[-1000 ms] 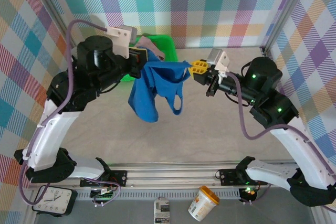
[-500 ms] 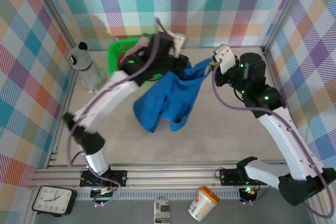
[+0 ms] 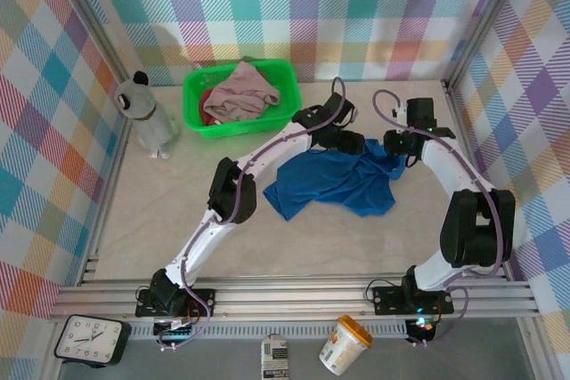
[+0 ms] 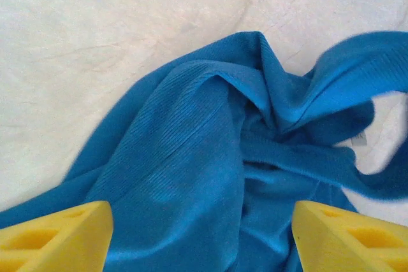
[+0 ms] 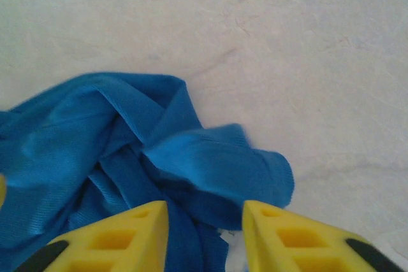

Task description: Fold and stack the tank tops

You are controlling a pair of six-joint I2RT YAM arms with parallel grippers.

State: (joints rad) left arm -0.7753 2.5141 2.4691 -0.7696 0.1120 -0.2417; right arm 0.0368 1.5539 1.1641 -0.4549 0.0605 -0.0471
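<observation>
Tank tops, three pieces.

Item 1: blue tank top (image 3: 334,182). Lies crumpled on the pale table (image 3: 178,211), right of centre in the top view, spread wider at its lower left and bunched at its upper right. In the left wrist view the blue tank top (image 4: 210,176) fills the lower half of the frame, with a twisted strap running to the right edge. In the right wrist view the blue tank top (image 5: 127,151) sits lower left, one rounded fold reaching toward centre.

Item 2: mauve-pink tank top (image 3: 242,93). Heaped in the green basket (image 3: 240,128), upper left of centre, by the back wall.

Item 3: dark red tank top (image 3: 207,100). A sliver at the basket's left side, beneath the pink one.

Left gripper (image 3: 350,141): at the upper edge of the blue cloth. From its own camera, the left gripper (image 4: 201,221) has its yellow fingers (image 4: 51,237) at the frame's two bottom corners, jaws spread wide over the cloth, gripping nothing.

Right gripper (image 3: 394,145): at the bunched upper-right corner of the blue top, close beside the left one. From its own camera, the right gripper (image 5: 205,221) has its jaws partly parted, with cloth lying in the gap but not pinched.

Sundries: grey stuffed toy, standing upper left, beside the basket.
</observation>
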